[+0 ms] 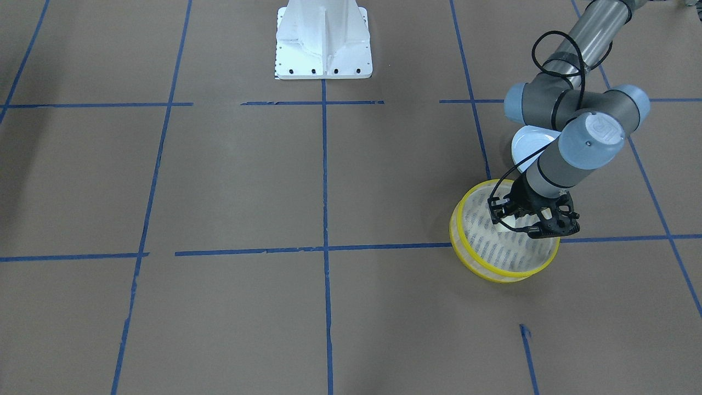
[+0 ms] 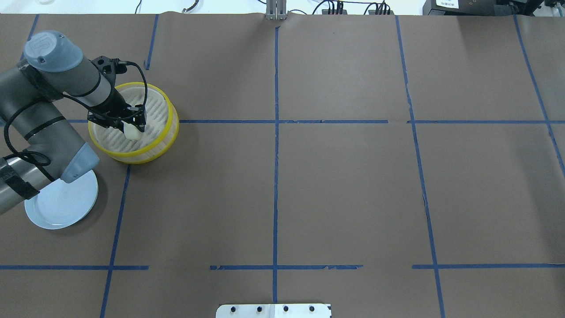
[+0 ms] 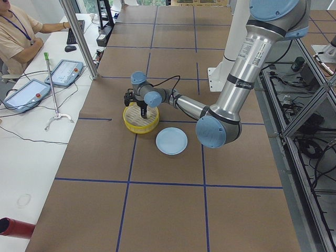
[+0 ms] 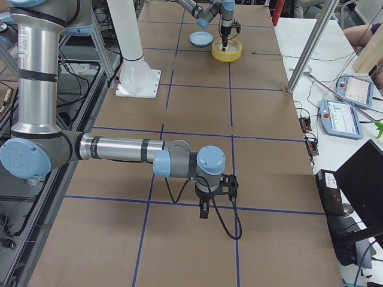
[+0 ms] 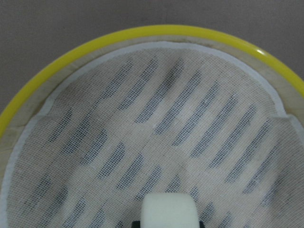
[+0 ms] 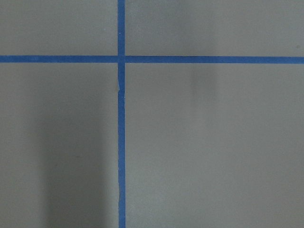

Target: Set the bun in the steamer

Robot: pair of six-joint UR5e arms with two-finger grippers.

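The left gripper (image 2: 133, 126) was clamped on the bun (image 2: 132, 132), which sat inside the steamer's (image 5: 156, 31) rim, just 6 o'clock of centre. Its long axis was unclear. The right gripper (image 4: 204, 213) was open.

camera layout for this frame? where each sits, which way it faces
Front-facing: across table, facing robot; left arm over steamer.
Overhead: behind robot, looking down; left gripper holding bun.
Exterior left: table's left end; left arm near.
Exterior right: table's right end; right arm near.
Left wrist: into the steamer; bun at bottom edge.
Right wrist: taped table only.
Shared: front-facing and overhead both show the steamer.
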